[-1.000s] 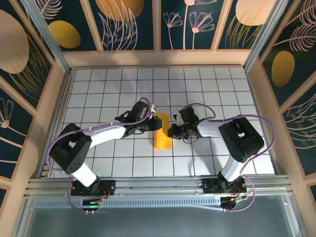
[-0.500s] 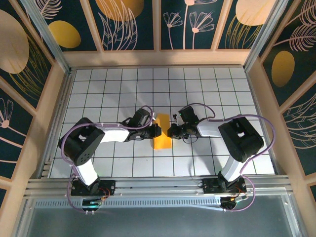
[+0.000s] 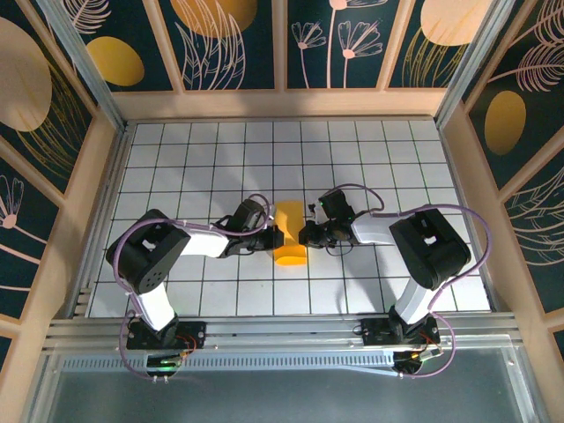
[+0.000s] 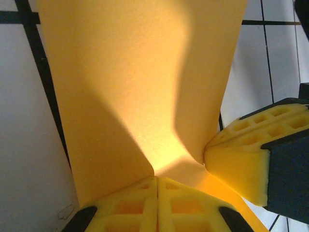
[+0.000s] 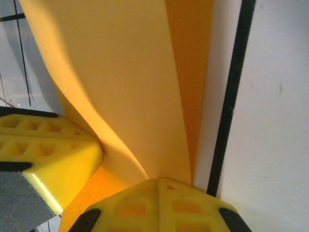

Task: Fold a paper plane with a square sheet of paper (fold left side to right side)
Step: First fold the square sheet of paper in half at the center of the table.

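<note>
Square sheet of paper (image 3: 291, 231) sat pretty much dead centre on the white tiled table (image 3: 176, 159), bowed up into a narrow hump instead of lying flat.

Working out from the table's near edge: the left arm's base (image 3: 166, 335) and the right arm's base (image 3: 398, 333) were bolted there, and both arms reached in toward the table's middle. The left gripper (image 3: 276, 236) was on the paper's left edge and the right gripper (image 3: 306, 234) on its right edge, so the two were nearly nose to nose with just the orange-yellow hump between them.

The left wrist cam showed it nicely. The left gripper's yellow pads (image 4: 130, 212) were pressed together with the sheet's edge nipped in the seam, and the paper curled up and away over the tiles. One pad of the right gripper (image 4: 236, 159) sat just beside that pinch. Same deal on the right wrist cam: its pads (image 5: 183, 203) were clamped tight on the sheet, with a black grid line (image 5: 227, 121) running alongside.

At the table's far edge stood the dark wall panels (image 3: 229, 44) with their yellow ovals.
</note>
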Action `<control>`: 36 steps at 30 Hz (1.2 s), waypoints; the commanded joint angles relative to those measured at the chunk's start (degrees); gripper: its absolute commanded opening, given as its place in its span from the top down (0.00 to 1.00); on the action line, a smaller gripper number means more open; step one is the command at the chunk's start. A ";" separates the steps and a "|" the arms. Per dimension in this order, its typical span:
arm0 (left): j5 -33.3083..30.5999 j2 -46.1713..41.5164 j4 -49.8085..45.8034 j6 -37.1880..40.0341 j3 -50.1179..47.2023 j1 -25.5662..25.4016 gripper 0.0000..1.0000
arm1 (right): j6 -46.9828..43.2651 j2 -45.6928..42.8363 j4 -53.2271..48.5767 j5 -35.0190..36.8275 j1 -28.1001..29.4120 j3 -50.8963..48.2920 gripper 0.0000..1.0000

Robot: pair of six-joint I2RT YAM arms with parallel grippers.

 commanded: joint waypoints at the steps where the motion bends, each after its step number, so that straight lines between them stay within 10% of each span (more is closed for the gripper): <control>1: -1.36 -0.69 -0.44 -0.50 -2.90 2.08 0.92 | -1.82 4.21 -7.88 9.20 0.27 -2.67 1.00; 20: 1.74 -12.39 -0.11 2.76 -5.02 4.87 0.98 | -1.95 3.75 -8.24 9.28 0.21 -2.36 1.00; 36: 4.49 -0.70 1.58 1.66 0.62 0.19 0.98 | -1.89 3.46 -8.52 9.29 0.35 -2.19 1.00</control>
